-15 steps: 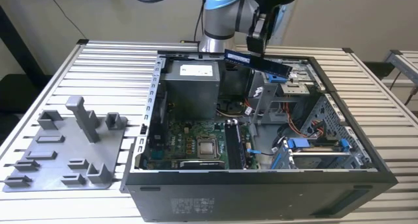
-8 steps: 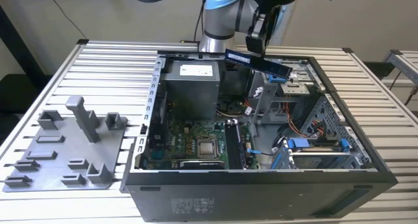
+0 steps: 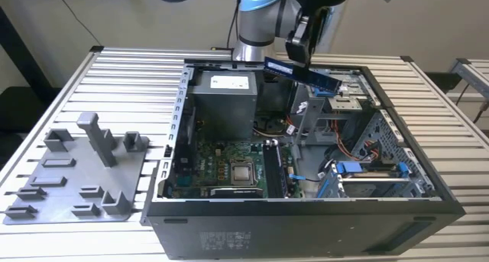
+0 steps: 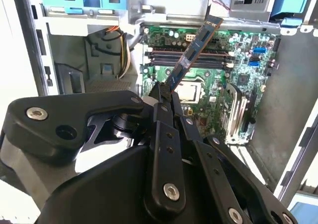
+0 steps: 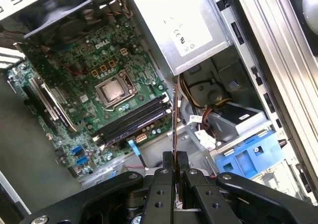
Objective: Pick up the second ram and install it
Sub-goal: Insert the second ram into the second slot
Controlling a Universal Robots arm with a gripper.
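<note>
Gripper (image 3: 296, 59) was pinched shut on the second ram (image 3: 303, 75) near its middle, holding the thin flat dark stick tilted in the air over the open steel computer case (image 3: 306, 216), well above the long black DIMM sockets (image 5: 133, 122) on the green motherboard (image 5: 84, 70). My call for this step was to get the stick level and its edge parallel to a socket before pressing straight down, since a rigid board held near its middle would lever easily.

Small print stands on the white label of the grey metal power supply box (image 5: 186, 28), on the pale label of the long thin dark memory stick (image 3: 302, 73) and on the green motherboard (image 5: 84, 70); all of it is too small to read.
</note>
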